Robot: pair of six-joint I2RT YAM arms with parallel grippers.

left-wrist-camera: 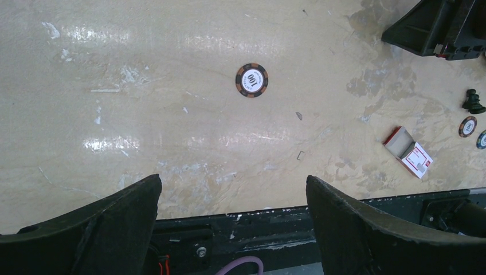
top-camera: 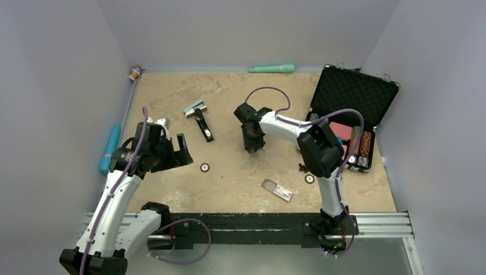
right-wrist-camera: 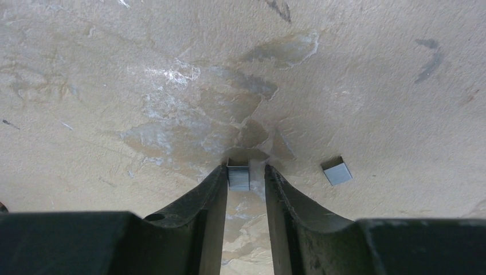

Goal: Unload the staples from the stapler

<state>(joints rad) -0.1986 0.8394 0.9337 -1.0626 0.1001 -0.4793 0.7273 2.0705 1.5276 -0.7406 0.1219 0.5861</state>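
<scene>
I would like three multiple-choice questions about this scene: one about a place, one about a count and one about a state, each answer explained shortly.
1. Where is the staple block nearest the right claw?
A. Between the claw's fingers
B. Inside the black case
C. On top of a poker chip

2. How many staple blocks does the right wrist view show?
A. One
B. Two
C. Five

3. What is the state of the left claw?
A. Open and empty
B. Shut on a chip
C. Shut on the stapler

Answers:
1 A: the block sits in the gap between the two fingers.
2 B: a second block lies apart, to one side of them.
3 A: its fingers stand wide apart and grip nothing.
</scene>
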